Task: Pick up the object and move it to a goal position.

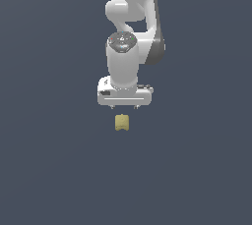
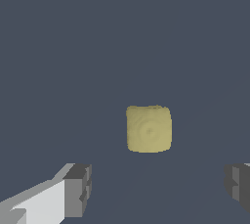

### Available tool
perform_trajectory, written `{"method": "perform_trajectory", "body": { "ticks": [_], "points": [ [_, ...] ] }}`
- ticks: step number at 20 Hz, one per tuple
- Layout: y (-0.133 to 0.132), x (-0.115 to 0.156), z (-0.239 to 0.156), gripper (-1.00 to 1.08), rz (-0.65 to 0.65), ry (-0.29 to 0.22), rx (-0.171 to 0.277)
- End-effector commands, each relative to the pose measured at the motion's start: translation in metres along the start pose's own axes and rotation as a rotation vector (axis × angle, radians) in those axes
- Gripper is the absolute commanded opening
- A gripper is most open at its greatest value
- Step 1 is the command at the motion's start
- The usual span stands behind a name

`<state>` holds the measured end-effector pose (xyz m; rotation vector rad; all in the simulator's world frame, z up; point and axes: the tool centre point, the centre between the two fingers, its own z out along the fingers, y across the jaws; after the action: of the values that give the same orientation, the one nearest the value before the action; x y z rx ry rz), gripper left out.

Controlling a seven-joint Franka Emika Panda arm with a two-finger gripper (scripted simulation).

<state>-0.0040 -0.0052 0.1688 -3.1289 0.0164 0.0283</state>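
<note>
Surface [image 1: 54, 170] is a flat, plain dark slate-blue plane filling both views; no walls or edges visible. White arm [image 1: 129, 32] drops in from the top, wrist vertical, gripper [image 1: 125, 107] pointing straight down. Fingers [image 2: 78, 189] spread wide, holding nothing. Object [image 2: 149, 128] lies on the surface, clear of both fingers, roughly centred between them.

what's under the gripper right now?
Only the yellow-tan object, on the plain dark floor, apart from the open gripper and its fingers. Nothing covers its top; its underside and the floor directly beneath it are hidden.
</note>
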Motion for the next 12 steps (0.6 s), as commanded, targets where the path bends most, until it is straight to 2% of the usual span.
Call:
{"method": "perform_trajectory", "body": {
  "ticks": [1,6,12],
  "points": [
    [0.001,0.0,-0.002,1.0,0.005,-0.001,-0.001],
    [0.002,0.0,0.005,1.0,0.0,0.001,-0.001],
    [0.007,0.001,0.031,1.0,-0.009,0.007,-0.006]
  ]
}}
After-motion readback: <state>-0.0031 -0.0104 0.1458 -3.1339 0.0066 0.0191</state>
